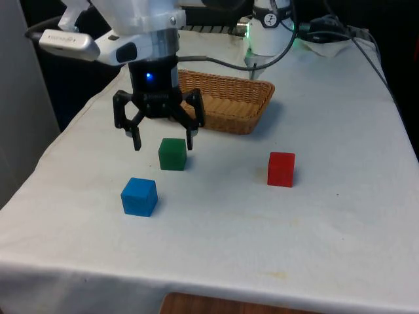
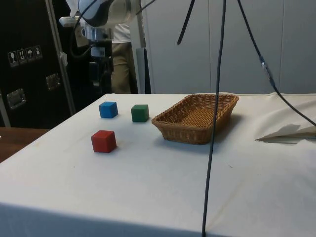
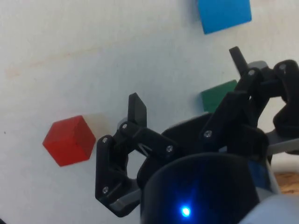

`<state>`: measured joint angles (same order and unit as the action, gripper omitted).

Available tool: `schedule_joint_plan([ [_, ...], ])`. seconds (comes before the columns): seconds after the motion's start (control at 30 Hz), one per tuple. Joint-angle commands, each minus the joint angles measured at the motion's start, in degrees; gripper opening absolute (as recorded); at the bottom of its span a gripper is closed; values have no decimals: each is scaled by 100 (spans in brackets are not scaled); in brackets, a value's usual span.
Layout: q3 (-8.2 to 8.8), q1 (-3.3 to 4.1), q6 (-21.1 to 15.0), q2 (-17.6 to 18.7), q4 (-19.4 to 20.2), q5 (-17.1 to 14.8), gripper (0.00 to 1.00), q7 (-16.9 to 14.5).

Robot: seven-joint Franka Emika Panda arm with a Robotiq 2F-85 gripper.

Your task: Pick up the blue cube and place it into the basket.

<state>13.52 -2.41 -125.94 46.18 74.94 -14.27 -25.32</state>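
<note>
While the gripper (image 1: pixel 163 139) hangs above the white cloth (image 1: pixel 314 216) with its two black fingers spread wide and nothing held between them, the blue cube (image 1: pixel 139 196) rests untouched on the cloth near the table's front edge. In the front view the cube is found at about seven o'clock from the gap between the fingertips, close by but not beneath it. A green cube (image 1: pixel 172 154) is seen just below and slightly towards four o'clock from the fingertips, much nearer the fingers than the blue one, which lies at seven o'clock from it. A red cube (image 1: pixel 281 169) stands well apart, at three o'clock from the green cube. The wicker basket (image 1: pixel 258 104) sits behind the gripper, at about two o'clock from it in the front view, and nothing is seen inside it.

In the side view the blue cube (image 2: pixel 108 109) and green cube (image 2: pixel 140 112) stand side by side, apart, with the basket (image 2: pixel 187 131) at three o'clock from them and a person (image 2: pixel 121 59) partly visible beyond the table.

The coming move is judged to turn on one offset: the gripper must be carried towards the table's front edge, past the green cube, before any descent. Since the blue cube has equal sides, no long axis needs matching; only its slight turn on the cloth should be met. The green cube's nearness is judged the chief risk of a wrong or nudging grasp.
</note>
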Motion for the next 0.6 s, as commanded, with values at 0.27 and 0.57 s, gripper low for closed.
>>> schedule_joint_plan([
  [0.27, 92, -74, 74, 338, -367, -160, 100, -269],
  [0.57, 189, -178, 92, 625, -619, -304, 100, -441],
])
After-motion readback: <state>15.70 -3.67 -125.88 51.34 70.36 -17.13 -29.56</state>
